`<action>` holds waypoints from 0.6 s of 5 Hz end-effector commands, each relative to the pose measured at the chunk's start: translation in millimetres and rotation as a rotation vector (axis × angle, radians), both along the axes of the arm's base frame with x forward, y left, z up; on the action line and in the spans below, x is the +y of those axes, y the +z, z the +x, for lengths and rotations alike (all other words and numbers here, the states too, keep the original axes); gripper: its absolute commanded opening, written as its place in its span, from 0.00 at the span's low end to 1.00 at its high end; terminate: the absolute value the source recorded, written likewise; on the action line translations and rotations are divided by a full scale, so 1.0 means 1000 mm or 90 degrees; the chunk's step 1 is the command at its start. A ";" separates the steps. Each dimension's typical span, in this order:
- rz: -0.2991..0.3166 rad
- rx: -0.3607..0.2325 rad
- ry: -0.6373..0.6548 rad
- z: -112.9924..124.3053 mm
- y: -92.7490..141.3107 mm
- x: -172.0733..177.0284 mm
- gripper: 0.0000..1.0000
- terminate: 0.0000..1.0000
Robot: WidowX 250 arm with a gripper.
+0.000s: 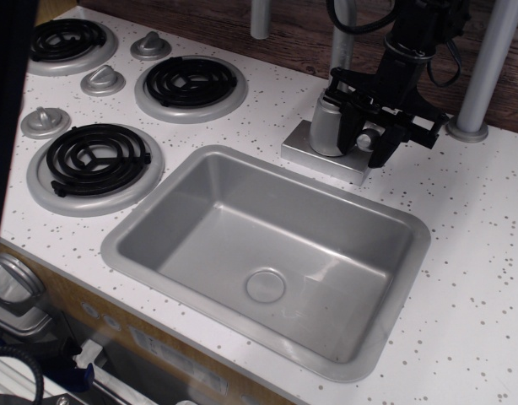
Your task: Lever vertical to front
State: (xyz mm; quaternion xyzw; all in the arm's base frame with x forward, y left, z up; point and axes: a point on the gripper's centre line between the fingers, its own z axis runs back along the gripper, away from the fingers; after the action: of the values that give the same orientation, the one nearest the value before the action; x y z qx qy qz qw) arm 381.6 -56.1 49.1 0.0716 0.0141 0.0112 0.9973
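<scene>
The lever [369, 136] is a small silver-grey handle on the right side of the faucet base [325, 126], behind the sink. Only a bit of it shows between my fingers, so I cannot tell its angle. My black gripper [368, 139] has come down from above and straddles the lever, one finger [350, 128] on its left and one finger [385, 145] on its right. The jaws look slightly apart around it, and I cannot see firm contact.
The grey sink basin [158, 198] lies in front of the faucet. The tall faucet spout [342, 34] rises just left of the gripper. A grey post [478, 76] stands to the right. Stove burners [99, 160] and cone knobs [45, 122] are on the left.
</scene>
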 end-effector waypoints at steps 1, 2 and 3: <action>-0.018 -0.035 0.007 0.009 0.013 0.006 0.00 0.00; -0.029 -0.035 0.015 0.006 0.006 0.006 0.00 0.00; -0.037 -0.047 0.018 0.003 0.001 0.007 0.00 0.00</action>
State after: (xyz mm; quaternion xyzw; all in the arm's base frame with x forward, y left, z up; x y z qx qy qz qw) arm 377.8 -56.0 29.3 0.0465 0.0043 0.0178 0.9988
